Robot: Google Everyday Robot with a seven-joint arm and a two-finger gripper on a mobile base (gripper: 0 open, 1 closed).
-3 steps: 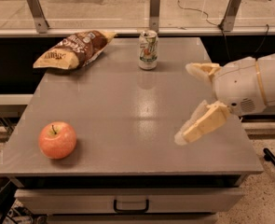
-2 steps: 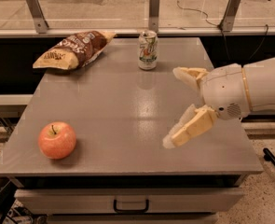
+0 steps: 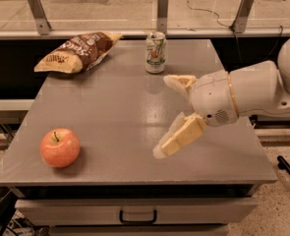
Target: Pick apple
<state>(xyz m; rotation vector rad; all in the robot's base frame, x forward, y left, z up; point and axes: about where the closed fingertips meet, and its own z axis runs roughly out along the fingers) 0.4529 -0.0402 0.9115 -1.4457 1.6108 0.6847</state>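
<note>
- round red-orange apple (image 3: 60, 147) with a short dark stem sits lower left of the frame, near the front left corner of the flat grey metal table (image 3: 110, 107), upright, nothing touching it
- white arm's cream two-finger gripper (image 3: 162, 116) is centre-right over the table, fingers spread wide, holding nothing, well apart from the apple
- brown crinkled snack bag (image 3: 78, 50) lies upper left
- white and green soda can (image 3: 156, 52) stands upper centre

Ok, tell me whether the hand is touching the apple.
Apart. The camera view shows the open hand over the right half of the table, bare surface between it and the apple at front left.
</note>
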